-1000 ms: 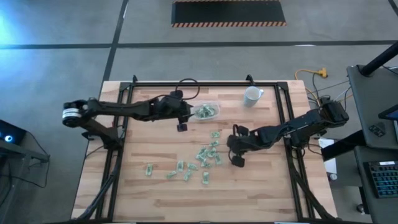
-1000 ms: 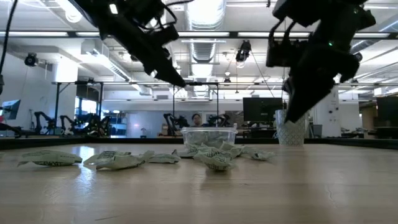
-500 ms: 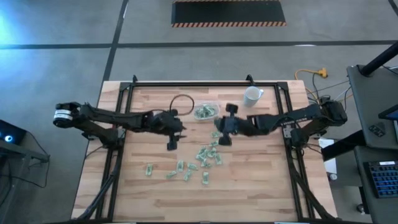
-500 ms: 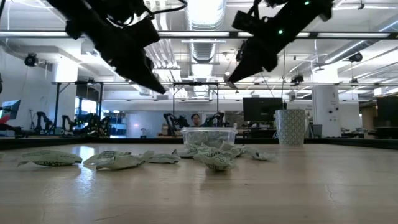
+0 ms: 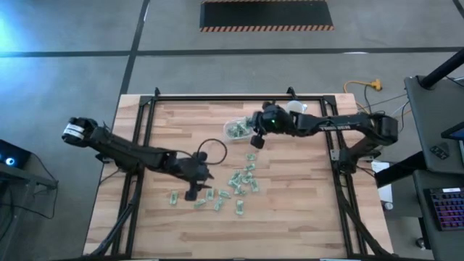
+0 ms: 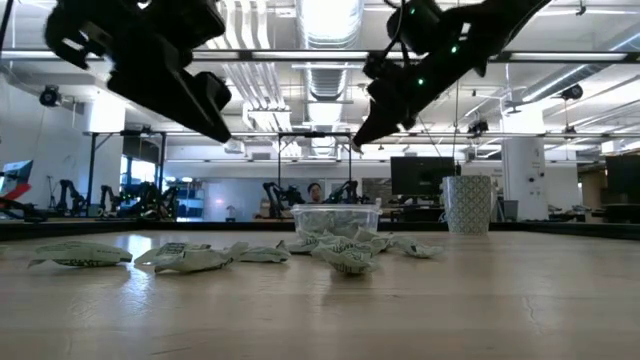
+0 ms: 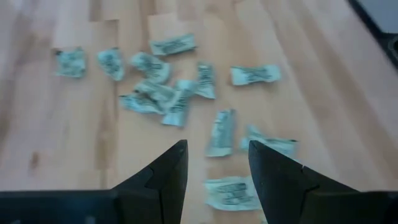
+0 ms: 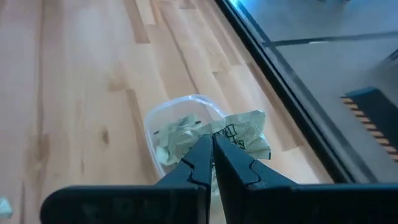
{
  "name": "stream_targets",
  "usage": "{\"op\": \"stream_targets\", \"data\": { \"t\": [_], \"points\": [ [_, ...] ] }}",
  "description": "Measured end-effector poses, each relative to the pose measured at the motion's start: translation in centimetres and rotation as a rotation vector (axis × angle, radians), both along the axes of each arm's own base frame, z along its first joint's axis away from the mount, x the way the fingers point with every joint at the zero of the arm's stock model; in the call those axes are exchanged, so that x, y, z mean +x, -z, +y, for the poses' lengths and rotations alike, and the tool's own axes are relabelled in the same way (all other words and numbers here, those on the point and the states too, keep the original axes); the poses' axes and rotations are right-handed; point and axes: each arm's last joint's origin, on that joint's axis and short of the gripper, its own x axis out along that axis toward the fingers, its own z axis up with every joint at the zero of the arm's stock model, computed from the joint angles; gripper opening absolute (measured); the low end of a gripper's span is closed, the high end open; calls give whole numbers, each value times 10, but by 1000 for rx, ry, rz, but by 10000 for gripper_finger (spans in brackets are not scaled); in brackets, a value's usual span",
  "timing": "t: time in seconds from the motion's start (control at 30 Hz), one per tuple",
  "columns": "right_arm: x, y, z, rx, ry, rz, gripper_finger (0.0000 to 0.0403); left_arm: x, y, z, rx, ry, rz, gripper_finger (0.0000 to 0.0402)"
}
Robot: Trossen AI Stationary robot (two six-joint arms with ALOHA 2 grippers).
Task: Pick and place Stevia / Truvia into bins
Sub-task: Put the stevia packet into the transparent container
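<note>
Many light green and white Stevia packets [image 5: 239, 181] lie scattered on the wooden table's middle; the left wrist view shows them as packets [image 7: 168, 99]. The clear bin [image 5: 238, 129] stands beyond them with several packets inside, and the low view shows the bin [image 6: 336, 218] too. My left gripper [image 7: 216, 155] is open and hovers over the near-left part of the scatter, touching nothing; from above it is the left gripper [image 5: 191, 193]. My right gripper [image 8: 212, 146] is shut on one packet, raised just right of the bin, as the right gripper [image 5: 254, 140] shows from above. My right gripper pinches a single crumpled packet [image 8: 245, 140] between its two shut fingers, at their free ends. The packet sticks out past the fingertips, lifted clear of the table, over the bin's rim [image 8: 205, 102].
A white cup [image 5: 293, 109] stands on the far right of the table, partly under my right arm; it shows as the cup [image 6: 467, 205] in the low view. A black frame [image 5: 145, 109] runs around the table top. Bare wood lies on the near side.
My left gripper has drawn back from the bin toward the near-left and now hangs over the scattered packets. My right gripper has risen from the packets' right side and swung toward the far edge, arriving beside the bin with a packet.
</note>
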Motion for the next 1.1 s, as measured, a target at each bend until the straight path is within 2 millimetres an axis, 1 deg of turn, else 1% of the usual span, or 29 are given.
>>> {"op": "stream_targets", "data": {
  "t": [0.13,0.3,0.4,0.5,0.6,0.67,0.8,0.93,1.1],
  "points": [
    [7,19,-13,31,20,35,9,-3,0,-10,-29,13,7,153],
    [20,40,-28,80,71,75,9,-5,0,-18,-63,12,17,153],
    [26,49,-31,71,63,106,13,-6,1,-21,-67,21,19,153],
    [31,52,-32,66,47,132,32,-7,1,-24,-69,29,21,153],
    [32,51,-33,71,47,151,63,-8,2,-25,-76,23,25,153],
    [33,48,-34,72,49,155,85,-10,6,-24,-73,10,39,153],
    [30,34,-29,82,24,161,119,-16,19,-21,-95,-32,85,153],
    [24,22,-16,100,-53,129,134,-21,28,-21,-108,-65,96,153],
    [14,10,4,81,-140,121,135,-16,39,-24,-83,-30,31,153]
  ]
}}
